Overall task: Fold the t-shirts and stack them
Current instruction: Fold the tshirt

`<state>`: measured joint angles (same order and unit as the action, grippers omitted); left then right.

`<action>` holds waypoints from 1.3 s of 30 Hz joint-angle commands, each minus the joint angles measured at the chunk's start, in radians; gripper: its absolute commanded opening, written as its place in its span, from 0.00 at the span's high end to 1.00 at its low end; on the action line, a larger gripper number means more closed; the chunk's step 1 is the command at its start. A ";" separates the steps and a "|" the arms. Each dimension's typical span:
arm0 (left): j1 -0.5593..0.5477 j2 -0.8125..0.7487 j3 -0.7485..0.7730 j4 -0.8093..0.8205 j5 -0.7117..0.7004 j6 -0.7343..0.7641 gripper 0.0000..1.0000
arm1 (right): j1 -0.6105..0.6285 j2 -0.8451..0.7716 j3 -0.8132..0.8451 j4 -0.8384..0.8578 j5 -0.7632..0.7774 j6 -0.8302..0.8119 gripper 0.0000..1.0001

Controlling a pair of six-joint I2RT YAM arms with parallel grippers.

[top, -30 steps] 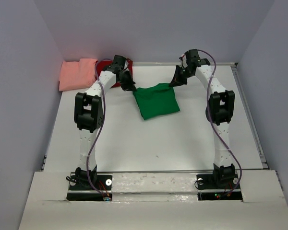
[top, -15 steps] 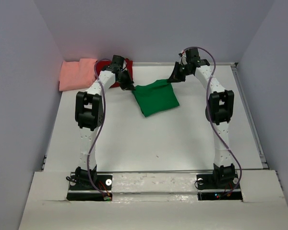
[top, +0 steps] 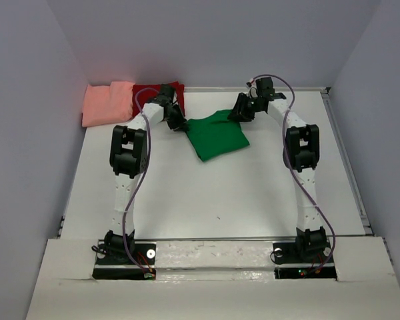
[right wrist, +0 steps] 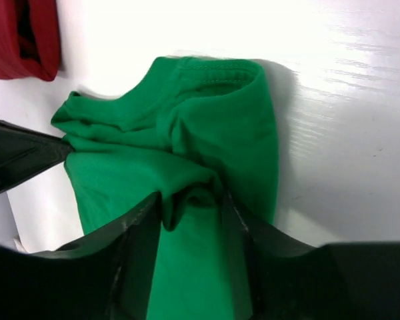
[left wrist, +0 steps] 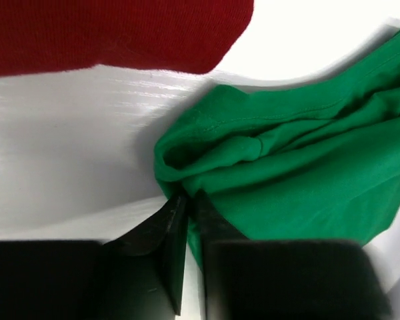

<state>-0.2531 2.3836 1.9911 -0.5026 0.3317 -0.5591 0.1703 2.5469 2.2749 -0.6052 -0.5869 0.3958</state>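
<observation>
The green t-shirt point(top: 217, 137) has moved only slightly toward the far side of the bench point(top: 220, 200). A second ago it lay in almost the same place. Both arms have come down toward the bench. The left arm has also moved off the dark red t-shirt point(top: 157, 89), so more of the red one shows now.

The right gripper point(right wrist: 190, 200) has just opened. Its jaws stand apart, with a loose bunch of green cloth lying between them. It looks like it is letting go.

The left gripper point(left wrist: 187, 200) sits at the left corner of the green shirt. Its jaws are almost together, with only a thin gap. I cannot tell if they still pinch the corner or just touch it.

The green shirt is folded into a small, lumpy square. It lies flat on the bench at the far side, just beside the dark red one, but not on top of it. The salmon-pink t-shirt point(top: 108, 103) is folded in the far left corner, touching the red one.

So the green shirt looks folded and put down, but the three shirts are still side by side. I think the stacking is yet to be done.

There are no boxes, bins or baskets here. The shirts lie right on the bench.
</observation>
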 commanded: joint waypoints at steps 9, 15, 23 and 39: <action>0.006 -0.294 -0.045 0.107 -0.256 0.033 0.45 | -0.009 -0.174 -0.144 0.145 0.041 -0.032 0.46; 0.006 -0.320 0.078 0.050 -0.269 0.062 0.45 | -0.009 -0.223 -0.192 0.160 0.044 -0.035 0.46; -0.020 -0.385 -0.065 0.114 -0.082 -0.022 0.81 | -0.009 -0.316 -0.282 0.168 0.015 0.001 1.00; -0.199 -0.180 -0.137 0.277 0.116 -0.090 1.00 | -0.009 -0.249 -0.364 0.190 -0.068 0.046 1.00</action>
<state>-0.4210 2.1963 1.7714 -0.2687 0.3779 -0.6456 0.1684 2.2921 1.9175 -0.4618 -0.6331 0.4355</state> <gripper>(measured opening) 0.011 0.011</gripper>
